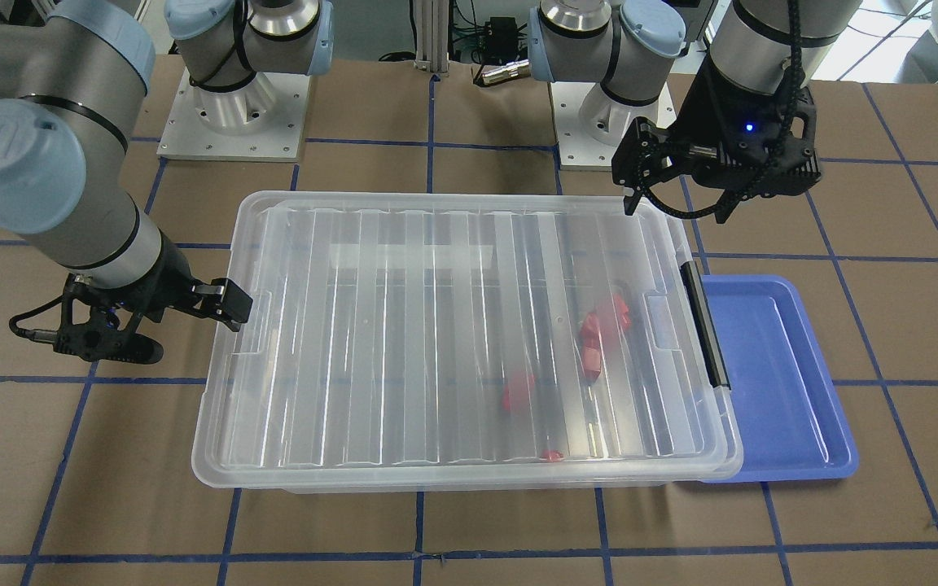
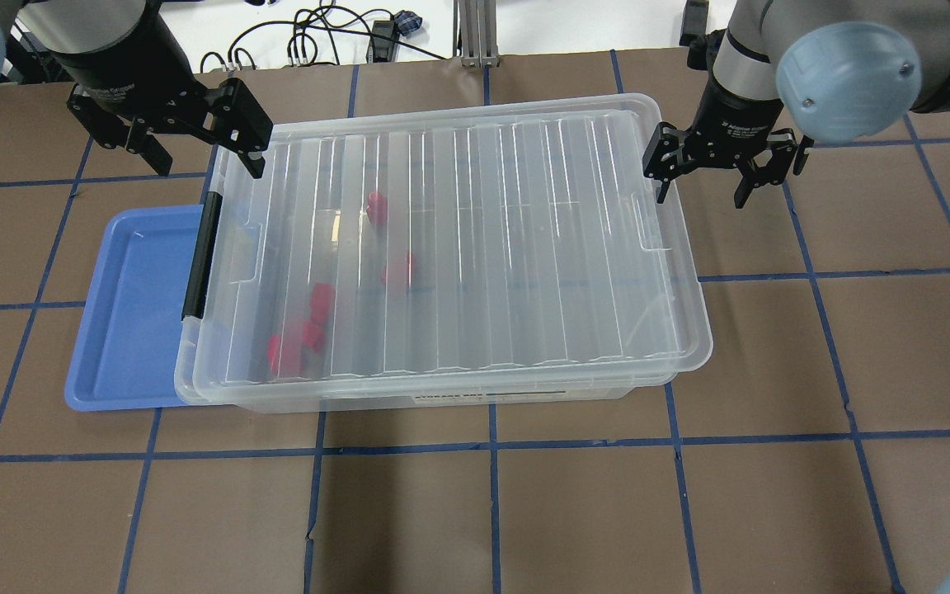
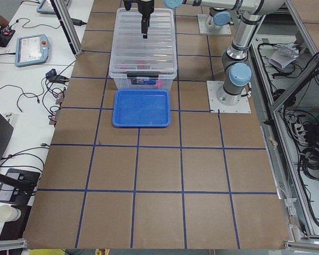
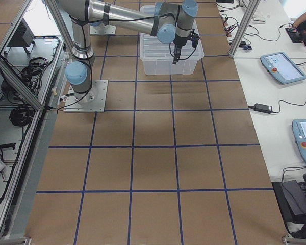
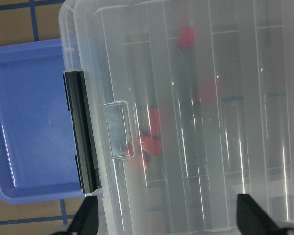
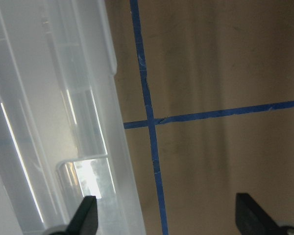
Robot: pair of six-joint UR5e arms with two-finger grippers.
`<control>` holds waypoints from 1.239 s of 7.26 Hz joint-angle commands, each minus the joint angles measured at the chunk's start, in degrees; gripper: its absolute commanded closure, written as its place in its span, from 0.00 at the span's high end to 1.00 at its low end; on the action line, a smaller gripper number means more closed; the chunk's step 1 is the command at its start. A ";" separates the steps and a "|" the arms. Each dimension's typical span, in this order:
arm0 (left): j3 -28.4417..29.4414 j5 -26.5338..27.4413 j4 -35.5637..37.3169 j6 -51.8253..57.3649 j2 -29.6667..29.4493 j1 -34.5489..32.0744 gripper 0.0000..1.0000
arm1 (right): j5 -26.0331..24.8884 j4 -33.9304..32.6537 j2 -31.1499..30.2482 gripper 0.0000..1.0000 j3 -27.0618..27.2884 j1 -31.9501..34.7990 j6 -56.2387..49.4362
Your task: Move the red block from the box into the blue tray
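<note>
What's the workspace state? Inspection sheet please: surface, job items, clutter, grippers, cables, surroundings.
Surface: brown table with a blue tape grid.
Job's things: box is covered by its loose, shifted ribbed lid, with the black latch bar at the tray end. Several red blocks lie inside, blurred through the lid. The blue tray holds nothing and sits beside the box's latch end.
Clutter: nothing seen.
Grippers: left gripper is open by the latch-end corner. The right gripper is open beside the opposite end. Both hold nothing.
Cables: loose black cables lie beyond the table's far edge.
Surroundings: teach pendants on the side bench.
</note>
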 commanded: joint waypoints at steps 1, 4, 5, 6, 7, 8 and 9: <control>-0.12 -0.15 0.00 0.00 -0.01 -0.01 1.00 | -0.15 -0.15 1.08 1.00 0.12 -0.01 -0.06; -0.12 -0.06 0.00 0.00 0.07 -0.01 1.00 | -0.59 -0.24 1.43 1.00 0.12 -0.09 -0.67; -0.12 -0.15 0.00 0.00 0.07 -0.01 1.00 | -0.68 -0.76 1.43 1.00 0.12 -0.53 -1.80; -0.12 -0.15 0.09 0.00 -0.01 -0.01 1.00 | -0.68 -1.72 1.35 1.00 0.03 -1.93 -3.38; -0.12 -0.24 0.09 -0.17 -0.01 -0.01 1.00 | -0.77 -3.04 1.26 1.00 0.12 -3.07 -3.40; -0.12 -0.15 0.09 0.00 0.07 -0.01 1.00 | -0.68 -3.14 1.26 1.00 0.03 -3.34 -3.48; -0.12 -0.15 0.09 -0.17 -0.01 -0.01 1.00 | -0.68 -3.31 1.26 1.00 0.03 -3.52 -3.49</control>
